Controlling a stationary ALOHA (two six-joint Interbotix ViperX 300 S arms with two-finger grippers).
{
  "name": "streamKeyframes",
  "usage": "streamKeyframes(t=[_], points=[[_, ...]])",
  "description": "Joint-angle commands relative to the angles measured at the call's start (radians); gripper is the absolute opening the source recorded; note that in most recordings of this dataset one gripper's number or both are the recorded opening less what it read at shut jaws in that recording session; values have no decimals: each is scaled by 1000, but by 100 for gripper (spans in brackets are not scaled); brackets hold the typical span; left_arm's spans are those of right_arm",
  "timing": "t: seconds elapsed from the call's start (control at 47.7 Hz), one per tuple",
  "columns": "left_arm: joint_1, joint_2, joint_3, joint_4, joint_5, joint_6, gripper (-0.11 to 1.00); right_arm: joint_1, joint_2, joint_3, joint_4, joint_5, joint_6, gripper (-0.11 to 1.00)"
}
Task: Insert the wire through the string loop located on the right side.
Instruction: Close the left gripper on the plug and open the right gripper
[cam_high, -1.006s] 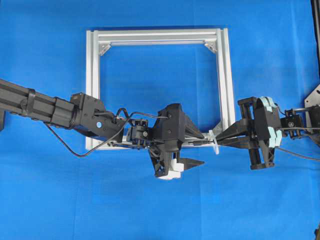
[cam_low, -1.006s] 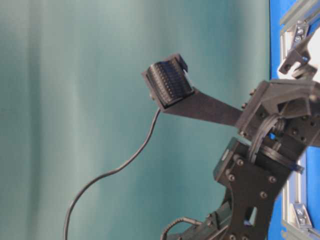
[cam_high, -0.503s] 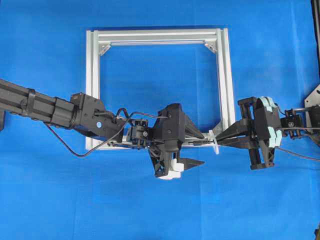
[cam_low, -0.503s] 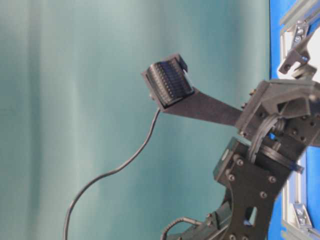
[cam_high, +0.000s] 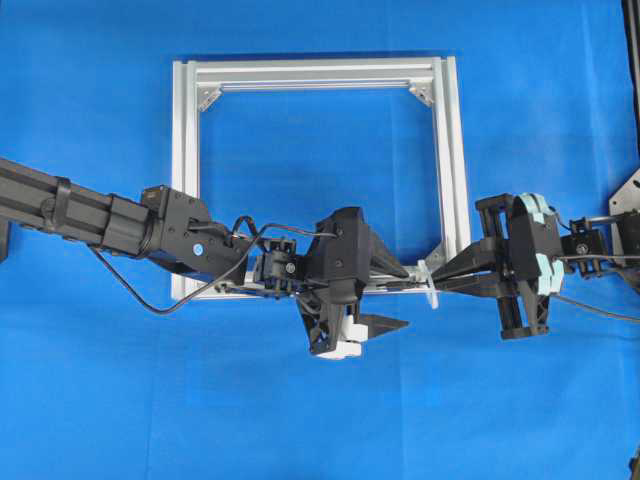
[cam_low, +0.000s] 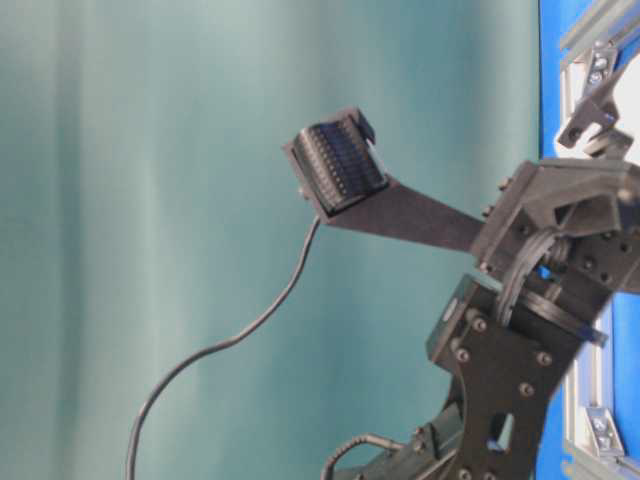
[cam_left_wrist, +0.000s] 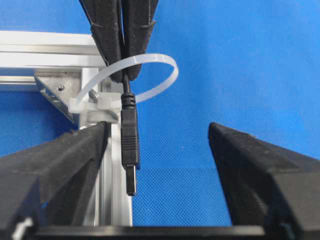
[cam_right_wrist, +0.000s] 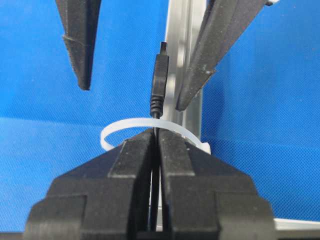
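The wire (cam_left_wrist: 129, 140) is a thin black cable ending in a flat plug. My right gripper (cam_right_wrist: 156, 134) is shut on it just behind the plug (cam_right_wrist: 159, 80). The plug has come through the white string loop (cam_left_wrist: 167, 62), which is tied at the frame's lower right corner (cam_high: 432, 285). My left gripper (cam_left_wrist: 157, 132) is open. Its fingers (cam_right_wrist: 80, 45) stand on either side of the plug without touching it. In the overhead view the left gripper (cam_high: 406, 298) and right gripper (cam_high: 442, 278) meet tip to tip at that corner.
The silver square frame (cam_high: 455, 150) lies flat on the blue cloth, with corner brackets (cam_high: 421, 93). The left arm (cam_high: 120, 225) reaches across the frame's bottom rail. In the table-level view a ridged wrist camera (cam_low: 340, 165) and a thin black cable (cam_low: 250, 320) show.
The left gripper's jaws have drawn in very slightly around the plug. Both arms, the wire and the loop stay where they were.
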Motion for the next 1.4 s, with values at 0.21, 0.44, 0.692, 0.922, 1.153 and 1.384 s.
streamKeyframes(t=[0.21,0.44,0.692,0.922,1.153,1.384], points=[[11,-18,-29,2,-6,2,9,0,-6,-17,-2,-5,-2,-4],[11,-20,-25,3,0,8,7,-2,-6,-18,-32,17,-2,-4],[9,-21,-25,2,0,8,7,-2,-8,-23,-40,63,-2,-4],[9,-20,-28,3,0,8,7,-3,-6,-23,-35,75,2,8],[9,-20,-25,2,0,8,7,-17,-18,-11,-32,123,2,72],[9,-20,-26,2,0,8,7,-17,-25,-14,-34,133,2,89]])
